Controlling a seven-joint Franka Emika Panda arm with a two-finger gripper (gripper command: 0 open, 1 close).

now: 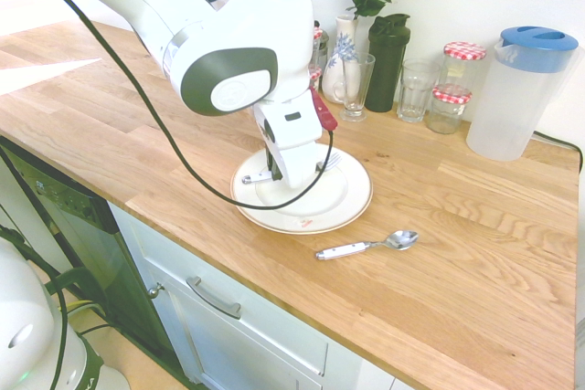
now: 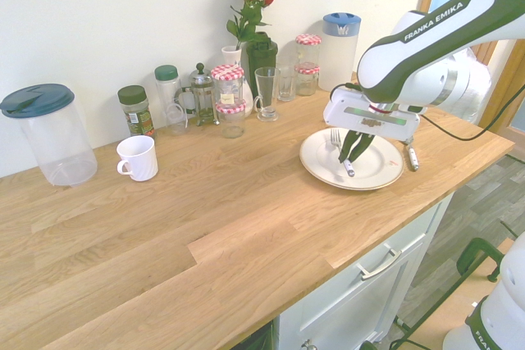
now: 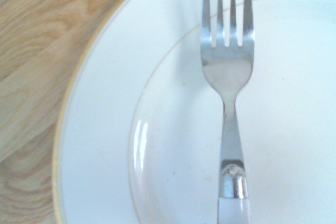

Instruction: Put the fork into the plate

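a white robot arm reaches down over a wooden kitchen worktop, its gripper pointing steeply downward above a round white plate with a thin gold-brown rim line. the plate sits near the worktop's front edge, towards the end where the arm stands. the fingers are closed tight around the white handle of the fork, holding it roughly midway along. the fork hangs over the middle of the plate, its silver tines pointing towards the back wall. in the wrist view the tines lie across the plate's inner ring and the handle runs out of view at the bottom edge. whether the fork already touches the plate or floats just above it cannot be told from these pictures.

a white-handled spoon lies on the bare wood just beside the plate, close to the front edge; it is not part of the job. along the back edge stand jars with red checked lids, glasses, a vase of red roses, a white mug and lidded plastic jugs, all well apart from the plate.

the step in hand looks like the set-down, and the task seems nearly finished. to do it well, the arm should probably lower gently until the fork rests flat inside the rim, then open the fingers without dragging the handle. keeping the whole fork inside the rim matters, so neither end tips over the edge. lifting straight up afterwards should avoid nudging the plate towards the front edge.
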